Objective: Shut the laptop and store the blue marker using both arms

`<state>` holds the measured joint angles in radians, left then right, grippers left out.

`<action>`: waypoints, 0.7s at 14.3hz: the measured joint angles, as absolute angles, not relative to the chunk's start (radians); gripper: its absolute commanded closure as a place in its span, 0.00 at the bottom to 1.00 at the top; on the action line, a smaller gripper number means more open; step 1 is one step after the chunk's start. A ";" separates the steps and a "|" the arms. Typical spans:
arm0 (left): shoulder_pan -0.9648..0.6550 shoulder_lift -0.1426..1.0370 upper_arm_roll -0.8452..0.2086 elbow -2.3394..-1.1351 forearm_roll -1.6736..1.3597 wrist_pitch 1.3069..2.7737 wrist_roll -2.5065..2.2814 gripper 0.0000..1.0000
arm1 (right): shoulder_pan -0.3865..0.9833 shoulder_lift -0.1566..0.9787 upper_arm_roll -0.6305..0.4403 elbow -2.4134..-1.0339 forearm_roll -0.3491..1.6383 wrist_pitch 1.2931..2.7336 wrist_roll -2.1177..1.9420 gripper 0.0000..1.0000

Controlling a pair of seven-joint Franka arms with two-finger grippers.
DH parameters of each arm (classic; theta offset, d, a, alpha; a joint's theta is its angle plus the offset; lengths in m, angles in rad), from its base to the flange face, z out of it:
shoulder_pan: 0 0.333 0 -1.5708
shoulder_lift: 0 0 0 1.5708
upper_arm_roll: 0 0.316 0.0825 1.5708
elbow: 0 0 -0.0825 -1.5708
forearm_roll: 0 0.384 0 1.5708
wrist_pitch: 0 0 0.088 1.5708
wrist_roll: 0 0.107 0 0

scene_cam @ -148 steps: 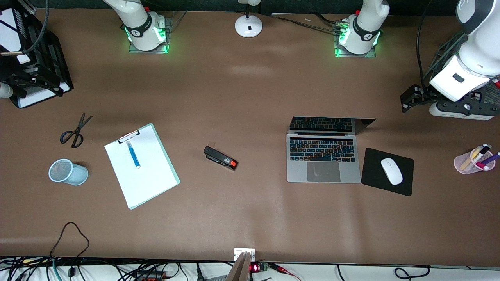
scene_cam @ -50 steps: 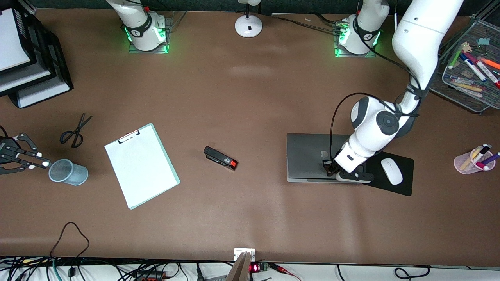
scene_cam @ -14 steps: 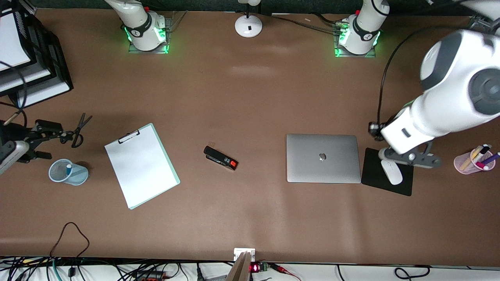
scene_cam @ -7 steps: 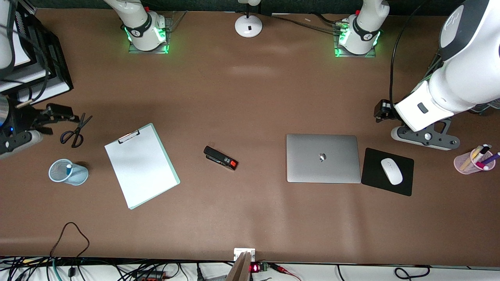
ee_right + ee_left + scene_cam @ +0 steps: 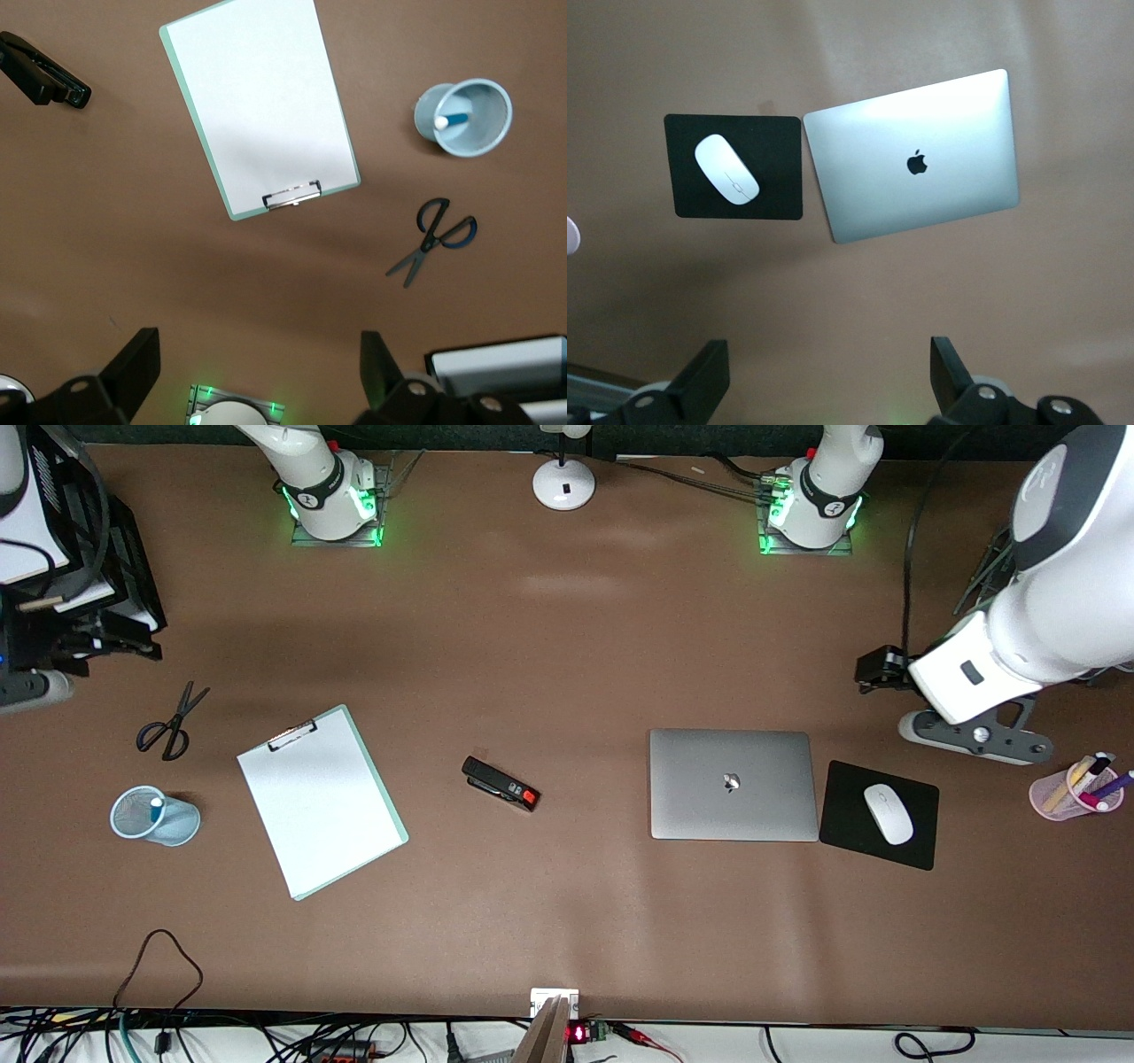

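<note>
1. Two big white jointed arms flank your brown bench. The left gripper [image 5: 973,733] hangs over bare tabletop near the left arm's end, its fingers [image 5: 709,376] spread wide and holding nothing. The right gripper [image 5: 84,642] hangs over the black paper trays [image 5: 133,576] at the right arm's end, near the bases' edge; its fingers [image 5: 133,363] are spread wide and empty too.
2. You will find the slim silver-grey laptop [image 5: 733,784] shut flat, apple logo up, toward the left arm's end of the bench.
3. Your white sheet on a pale green clipboard [image 5: 319,802] lies toward the right arm's end, clip pointing at the bases' edge.
4. Touching or just beside the laptop, toward the left arm's end, lies the black square mousepad [image 5: 850,837] with a white oval mouse [image 5: 888,813] on it.
5. Look at the pale blue mesh cup [image 5: 156,816] near the right arm's end edge: it stands upright, and the blue marker [image 5: 452,120] sits inside, pale end at the mouth.
6. At the left arm's end edge stands a pink cup of pens [image 5: 1076,786].
7. A black stapler with a red tip [image 5: 500,783] rests mid-bench, between clipboard and laptop.
8. Dark-handled scissors [image 5: 170,722] lie open, farther from the front camera than the mesh cup.
</note>
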<state>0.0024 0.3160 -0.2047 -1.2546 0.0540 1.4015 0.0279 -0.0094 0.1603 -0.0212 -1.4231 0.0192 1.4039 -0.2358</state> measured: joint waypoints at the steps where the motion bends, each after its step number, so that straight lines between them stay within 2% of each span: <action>1: 0.005 0.274 -0.175 -1.319 0.038 1.438 0.051 0.00 | -0.009 0.136 -0.021 -1.444 0.014 1.405 -0.226 0.00; 5: 0.059 0.072 -0.148 -1.565 0.027 1.529 0.063 0.00 | 0.001 0.052 -0.021 -1.517 0.005 1.417 -0.078 0.00; 7: 0.086 0.015 -0.145 -1.631 0.021 1.571 0.067 0.00 | 0.014 0.009 -0.019 -1.562 -0.006 1.438 -0.037 0.00; 10: 0.092 -0.009 -0.140 -1.673 0.020 1.629 0.067 0.00 | 0.017 -0.072 -0.019 -1.680 -0.012 1.516 -0.006 0.00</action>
<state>0.0917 -0.0087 -0.1396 -1.6725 0.0202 1.6293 0.0673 0.0168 -0.0717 -0.0191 -1.6798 -0.0118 1.5164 -0.0056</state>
